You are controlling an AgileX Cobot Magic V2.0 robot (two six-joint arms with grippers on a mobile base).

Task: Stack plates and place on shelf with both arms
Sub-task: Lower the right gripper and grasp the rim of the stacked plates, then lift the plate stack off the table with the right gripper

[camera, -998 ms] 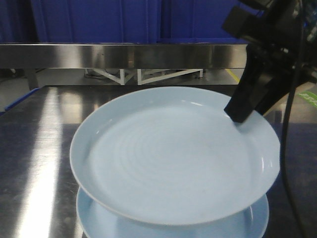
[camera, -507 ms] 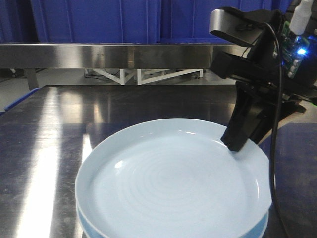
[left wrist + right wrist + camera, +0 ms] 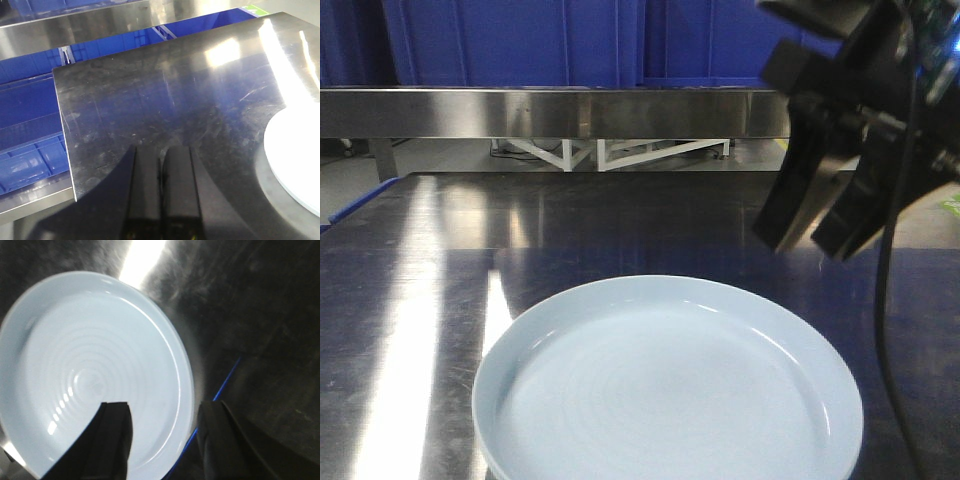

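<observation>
1. Pale blue-white glossy round plate (image 3: 665, 385) lies flat on the dark reflective steel tabletop (image 3: 420, 300), at the near edge, mid-scene. Only one plate surface shows; can't tell whether a second sits under it.
2. Black angular right gripper (image 3: 807, 245) hangs above the plate's far-right rim, clear of it. Fingers are spread wide, nothing between them.
3. The right wrist view agrees: right gripper (image 3: 162, 407) is wide, with one finger (image 3: 114, 440) over the plate (image 3: 90, 370), the other over bare tabletop, and the plate's right rim running between them.
4. Black left gripper (image 3: 161, 152): fingers nearly together, just a thin slit between them, holding nothing. It sits over bare tabletop (image 3: 150, 100), well left of the plate (image 3: 295, 155), which only shows at the right edge of that view.
5. The steel-framed shelf's broad brushed-metal front rail (image 3: 570, 110) runs across the far side, beyond the tabletop's far edge. The plate is well apart from it, not on the shelf.
6. Blue plastic crates (image 3: 520, 40) stand behind the rail.
</observation>
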